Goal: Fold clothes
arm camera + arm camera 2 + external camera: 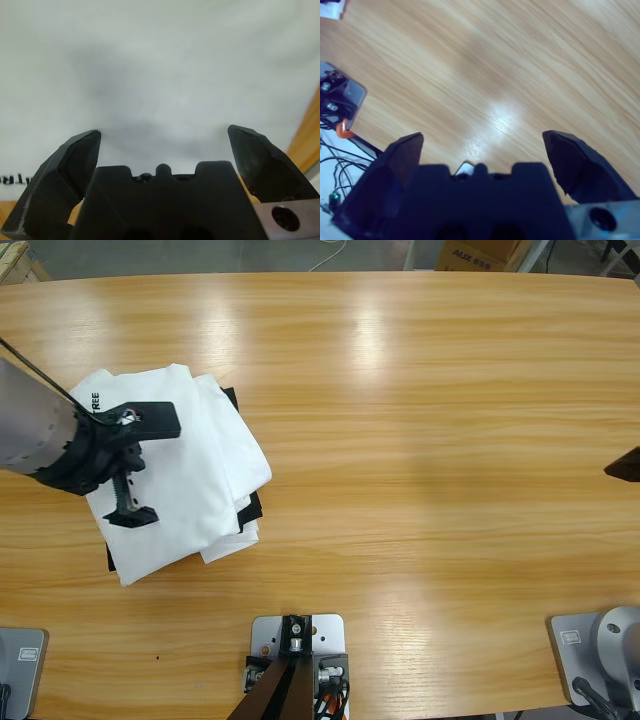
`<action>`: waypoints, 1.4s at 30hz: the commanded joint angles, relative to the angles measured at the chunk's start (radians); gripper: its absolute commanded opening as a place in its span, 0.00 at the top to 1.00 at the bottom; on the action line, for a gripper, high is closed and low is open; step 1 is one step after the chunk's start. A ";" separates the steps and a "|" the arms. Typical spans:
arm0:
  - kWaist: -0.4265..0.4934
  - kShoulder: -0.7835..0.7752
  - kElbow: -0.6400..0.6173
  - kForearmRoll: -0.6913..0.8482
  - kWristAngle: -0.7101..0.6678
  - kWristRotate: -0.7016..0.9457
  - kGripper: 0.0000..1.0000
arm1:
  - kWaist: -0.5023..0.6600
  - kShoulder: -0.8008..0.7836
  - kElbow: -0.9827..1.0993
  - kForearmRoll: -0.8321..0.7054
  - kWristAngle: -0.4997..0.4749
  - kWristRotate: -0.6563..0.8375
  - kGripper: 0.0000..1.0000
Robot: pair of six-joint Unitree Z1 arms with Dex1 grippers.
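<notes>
Two claws released, shirt folded at the counter's left end

High view: white T-shirt (190, 475) lies folded in a thick bundle on the left part of the wooden counter (420, 440). Black lettering ending "REE" shows by its upper left edge. A black garment (250, 508) peeks out from under its right and lower-left edges. My left claw (143, 468) hangs over the shirt's left half, jaws spread wide apart, nothing between them. My right claw (624, 465) shows only as a dark tip at the right edge, well apart from the shirt.

Left wrist view: left claw (164, 137) looks straight onto white cloth (165, 65), which fills nearly the whole view. Jaws apart, empty. Counter shows at the right edge.

Right wrist view: right claw (482, 140) over bare counter (510, 60), jaws apart, holding nothing.
</notes>
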State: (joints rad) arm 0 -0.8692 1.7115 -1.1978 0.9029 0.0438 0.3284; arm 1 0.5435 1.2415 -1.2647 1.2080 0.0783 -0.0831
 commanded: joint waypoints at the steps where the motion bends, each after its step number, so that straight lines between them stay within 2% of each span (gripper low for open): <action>1: 0.020 0.148 0.071 -0.096 -0.020 0.035 0.00 | -0.041 0.042 0.074 -0.072 0.039 0.003 0.00; 6: 0.051 0.179 0.135 -0.179 -0.030 0.040 0.00 | -0.056 0.063 0.088 -0.099 0.045 0.003 0.00; 13: 0.095 0.220 0.174 -0.216 -0.047 0.059 0.00 | -0.079 0.083 0.117 -0.142 0.069 0.003 0.00; 16: 0.131 0.252 0.169 -0.216 -0.047 0.051 0.00 | -0.086 0.090 0.116 -0.148 0.069 0.003 0.00; 24: 0.156 0.306 0.163 -0.213 -0.032 0.060 0.00 | -0.110 0.112 0.113 -0.176 0.071 0.002 0.00; 28: 0.250 0.354 0.136 -0.213 -0.033 -0.002 0.00 | -0.117 0.118 0.122 -0.188 0.072 0.002 0.00; 34: 0.459 0.407 0.029 -0.209 -0.030 -0.118 0.00 | -0.134 0.134 0.141 -0.220 0.076 0.002 0.00; 37: 0.542 0.444 -0.046 -0.198 -0.022 -0.174 0.00 | -0.145 0.150 0.141 -0.230 0.083 0.002 0.00; 42: 0.676 0.528 -0.259 -0.078 -0.022 -0.260 0.00 | -0.161 0.179 0.139 -0.248 0.092 0.002 0.00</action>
State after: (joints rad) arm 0 -0.3670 1.9699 -1.3151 0.7097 0.0031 0.1601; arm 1 0.4118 1.3533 -1.1572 0.9874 0.1430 -0.0832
